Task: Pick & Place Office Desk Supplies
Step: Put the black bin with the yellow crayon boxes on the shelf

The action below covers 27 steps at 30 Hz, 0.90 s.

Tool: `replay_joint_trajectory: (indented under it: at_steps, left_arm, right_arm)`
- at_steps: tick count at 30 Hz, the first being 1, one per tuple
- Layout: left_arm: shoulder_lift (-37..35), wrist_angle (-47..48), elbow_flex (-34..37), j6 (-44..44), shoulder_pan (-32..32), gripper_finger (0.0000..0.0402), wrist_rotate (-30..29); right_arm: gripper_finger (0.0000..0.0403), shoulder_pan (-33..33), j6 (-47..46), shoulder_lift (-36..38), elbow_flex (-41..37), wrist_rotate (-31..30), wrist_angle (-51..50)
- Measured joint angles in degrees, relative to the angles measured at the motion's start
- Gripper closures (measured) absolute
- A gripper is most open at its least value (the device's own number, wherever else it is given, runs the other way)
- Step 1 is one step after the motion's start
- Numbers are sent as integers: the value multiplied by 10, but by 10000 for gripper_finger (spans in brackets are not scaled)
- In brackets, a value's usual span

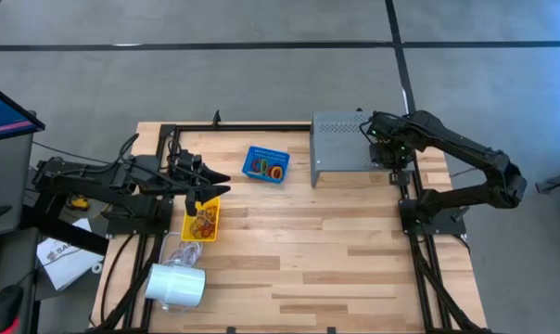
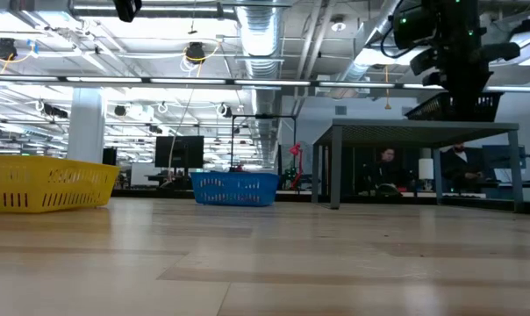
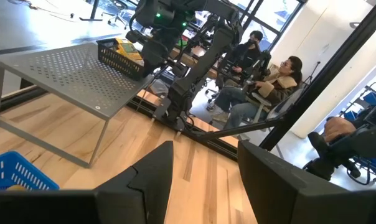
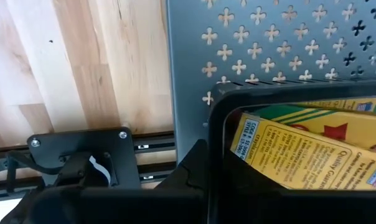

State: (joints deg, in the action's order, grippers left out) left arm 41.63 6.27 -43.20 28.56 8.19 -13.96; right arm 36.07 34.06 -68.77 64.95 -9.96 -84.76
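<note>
A black basket (image 3: 118, 57) holding yellow-green crayon boxes (image 4: 300, 149) is at the right end of the grey perforated shelf (image 1: 340, 144). My right gripper (image 1: 391, 153) points down over it, shut on its rim. A yellow basket (image 1: 201, 221) and a blue basket (image 1: 266, 164), both with rubber bands inside, stand on the table. My left gripper (image 3: 206, 186) hovers level above the yellow basket's far end, open and with nothing between its fingers. My right gripper holds the black basket by its rim (image 4: 216, 118), at the side toward the table's near edge, coming from above with fingers pointing down. The basket is about level at the shelf top (image 2: 423, 127). I cannot tell whether its bottom rests on the shelf.
A white cylinder (image 1: 178, 286) with a cord lies at the table's near left corner. Black frame rails (image 1: 410, 241) run along the table's edges. People sit beyond the table's right side (image 3: 269, 81). Bare wood fills the table's middle (image 1: 308, 250).
</note>
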Motion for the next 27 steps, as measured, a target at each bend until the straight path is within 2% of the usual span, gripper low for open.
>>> replay_joint_trajectory:
  at_steps: [14, 19, 27]
  left_arm:
    - [0, 0, 0, 0, 0, 229, 0]
    - [0, 0, 0, 0, 0, 229, 1]
    - [0, 1, 0, 0, 0, 229, 3]
  right_arm:
    - [395, 1, 0, 0, 0, 8, 4]
    - [362, 2, -9, -1, -1, 17, -7]
    - [283, 1, -41, -1, -1, 29, -18]
